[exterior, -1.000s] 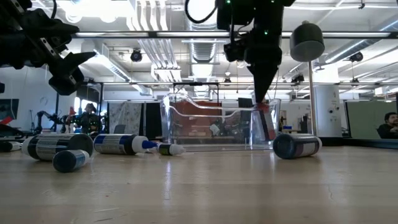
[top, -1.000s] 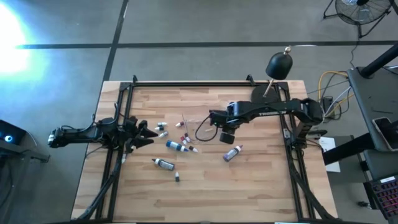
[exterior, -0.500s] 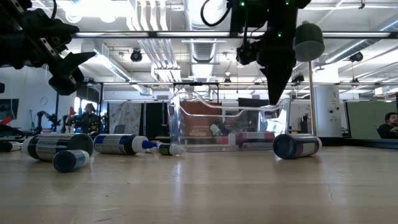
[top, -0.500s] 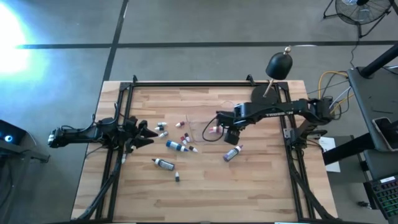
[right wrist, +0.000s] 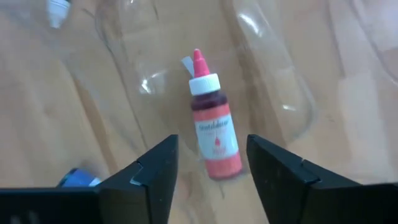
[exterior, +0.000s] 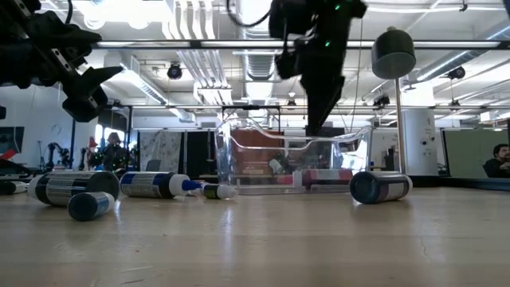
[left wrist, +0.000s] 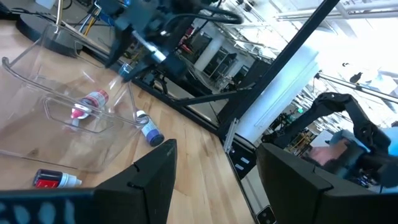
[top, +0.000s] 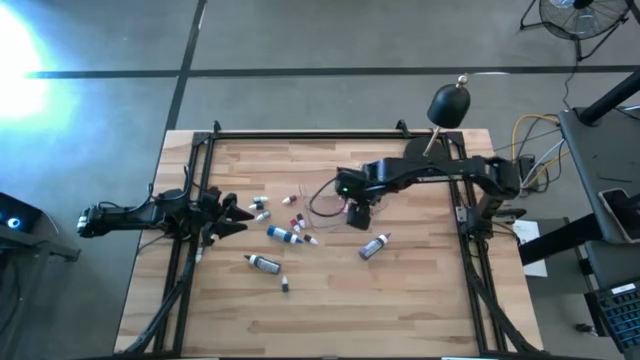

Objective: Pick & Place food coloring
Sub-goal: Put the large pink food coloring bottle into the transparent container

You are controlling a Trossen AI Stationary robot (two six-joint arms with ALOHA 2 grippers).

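Note:
A red food coloring bottle (right wrist: 214, 134) with a white neck and a pink tip lies on its side on the floor of the clear plastic tray (top: 322, 203). It also shows in the low view (exterior: 323, 177). My right gripper (right wrist: 210, 149) is open and empty, and hovers above the tray and this bottle (exterior: 317, 119). Several more small bottles (top: 285, 235) lie on the wood left of the tray, and one blue-grey bottle (top: 372, 246) lies to its right. My left gripper (top: 235, 215) is open and empty, and waits above the table's left edge.
The black dome-headed lamp (top: 450, 103) stands on its round base at the table's far right. A black frame (top: 300, 133) runs along the table's edges. Bare wood lies between the bottles and the near edge.
A second ago my right gripper pointed down into the tray with the red bottle at its fingertips. It has let go of the bottle, which now lies on the tray floor. The gripper has gone a little right, then come back left.

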